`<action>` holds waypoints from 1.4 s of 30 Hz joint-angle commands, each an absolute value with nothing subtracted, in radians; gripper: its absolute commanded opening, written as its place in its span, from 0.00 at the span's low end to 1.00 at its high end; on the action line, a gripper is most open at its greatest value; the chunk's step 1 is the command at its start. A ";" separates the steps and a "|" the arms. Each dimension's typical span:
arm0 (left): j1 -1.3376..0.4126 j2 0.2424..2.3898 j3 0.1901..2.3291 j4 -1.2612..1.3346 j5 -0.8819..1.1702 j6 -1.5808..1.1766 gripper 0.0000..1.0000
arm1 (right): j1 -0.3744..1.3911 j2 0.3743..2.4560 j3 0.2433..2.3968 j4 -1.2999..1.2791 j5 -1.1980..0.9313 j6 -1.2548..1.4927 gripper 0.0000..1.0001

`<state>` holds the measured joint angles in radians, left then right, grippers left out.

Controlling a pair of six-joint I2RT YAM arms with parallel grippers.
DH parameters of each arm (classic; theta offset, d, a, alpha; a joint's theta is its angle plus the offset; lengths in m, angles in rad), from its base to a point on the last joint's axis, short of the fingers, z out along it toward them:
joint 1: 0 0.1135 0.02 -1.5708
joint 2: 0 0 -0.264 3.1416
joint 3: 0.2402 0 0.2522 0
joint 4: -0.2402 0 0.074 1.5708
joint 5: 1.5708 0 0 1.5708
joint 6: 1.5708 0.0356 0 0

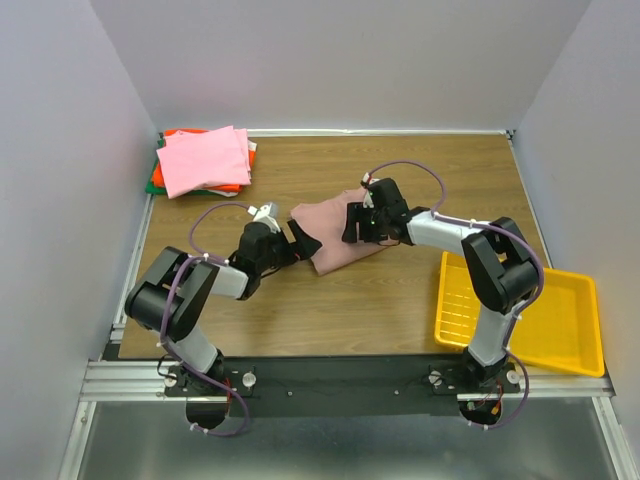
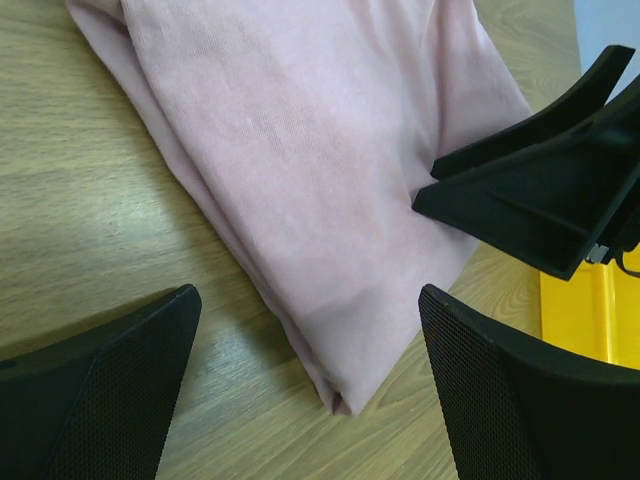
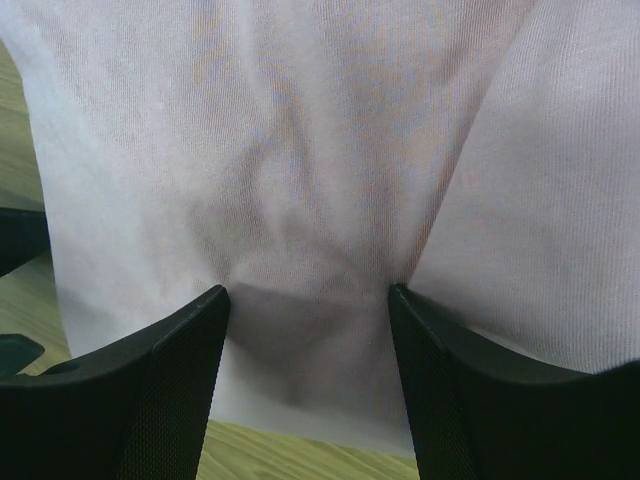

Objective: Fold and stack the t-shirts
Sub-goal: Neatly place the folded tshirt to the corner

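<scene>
Mauve tee (image 1: pixel 330 240) lies folded mid-counter (image 1: pixel 400 300). Left end effector (image 1: pixel 303 240) is at the tee's 9 o'clock, released, jaws wide, with a tee corner lying flat between them, ungripped. Right end effector (image 1: pixel 352 225) sits on the tee's 2 o'clock part, jaws part open, cloth puckered between its fingers (image 3: pixel 170 370). Folded stack (image 1: pixel 205 160), bright pink on top, is at the counter's 10 o'clock corner. Yellow tray (image 1: pixel 565 335) is at 4 o'clock.

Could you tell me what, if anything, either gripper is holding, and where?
Right gripper is part open over the shirt, holding nothing; left gripper is open, holding nothing.
</scene>
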<state>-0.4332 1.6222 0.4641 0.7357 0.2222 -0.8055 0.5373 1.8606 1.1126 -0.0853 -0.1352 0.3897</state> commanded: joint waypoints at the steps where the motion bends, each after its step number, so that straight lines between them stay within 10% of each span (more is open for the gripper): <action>1: -0.439 1.689 0.471 0.709 0.250 -0.819 0.98 | 0.546 1.859 1.069 -0.173 -0.144 0.408 0.72; 20: -0.561 1.887 0.638 0.741 0.242 -0.908 0.89 | 0.551 1.845 1.023 -0.114 -0.229 0.411 0.72; 36: -0.561 1.862 0.661 0.614 0.115 -0.847 0.02 | 0.551 1.738 0.928 -0.092 -0.235 0.394 0.72; 42: -0.555 1.757 0.773 0.275 -0.058 -0.625 0.00 | 0.551 1.671 0.899 -0.101 -0.204 0.391 0.75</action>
